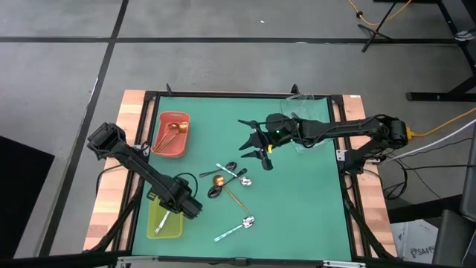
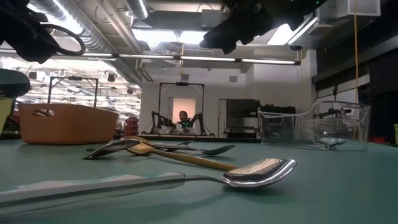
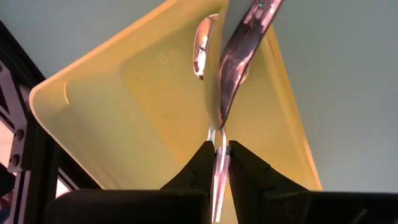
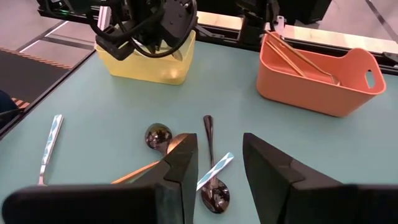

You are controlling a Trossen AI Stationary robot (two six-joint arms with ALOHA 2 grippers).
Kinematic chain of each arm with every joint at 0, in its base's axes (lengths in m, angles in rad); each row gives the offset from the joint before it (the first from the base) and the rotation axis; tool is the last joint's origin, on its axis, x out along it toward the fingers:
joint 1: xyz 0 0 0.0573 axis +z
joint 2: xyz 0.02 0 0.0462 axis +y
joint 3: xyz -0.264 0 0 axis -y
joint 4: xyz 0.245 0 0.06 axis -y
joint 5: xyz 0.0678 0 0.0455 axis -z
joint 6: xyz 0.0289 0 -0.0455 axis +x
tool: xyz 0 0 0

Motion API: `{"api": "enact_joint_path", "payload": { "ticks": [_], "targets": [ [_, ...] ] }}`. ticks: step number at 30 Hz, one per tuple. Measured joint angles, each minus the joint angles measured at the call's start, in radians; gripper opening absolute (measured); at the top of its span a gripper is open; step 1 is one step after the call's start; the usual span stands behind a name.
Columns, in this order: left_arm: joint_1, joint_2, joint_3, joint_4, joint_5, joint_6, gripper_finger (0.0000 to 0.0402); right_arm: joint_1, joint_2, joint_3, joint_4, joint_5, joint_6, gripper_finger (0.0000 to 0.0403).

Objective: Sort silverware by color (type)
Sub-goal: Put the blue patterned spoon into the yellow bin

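- The left tool (image 3: 221,163) is clamped on the handle of a mint-handled spoon (image 3: 239,56), which hangs over the yellow-green tray (image 1: 164,224) at the bench's near left, its length running away from the fingers.
- The right tool (image 4: 216,163), fingers apart and empty, hovers above the loose spoons (image 1: 227,181) at mid-bench, which lie crossed at mixed angles.
- Copper spoons (image 1: 172,134) lie in the red tray (image 1: 181,146); open green bench (image 1: 305,208) lies to the right.
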Motion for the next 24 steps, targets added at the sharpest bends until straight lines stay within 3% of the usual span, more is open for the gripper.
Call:
{"api": "enact_joint_path", "payload": {
  "ticks": [7,24],
  "targets": [
    [-0.016,0.0,0.0,0.003,-0.005,0.0,0.0025,0.0,0.0,0.0,0.0,0.0,0.001,0.0115],
    [-0.097,0.0,0.0,0.02,0.006,-0.002,0.0079,0.0,0.0,0.0,0.0,0.0,0.002,0.0115]
  ]
}}
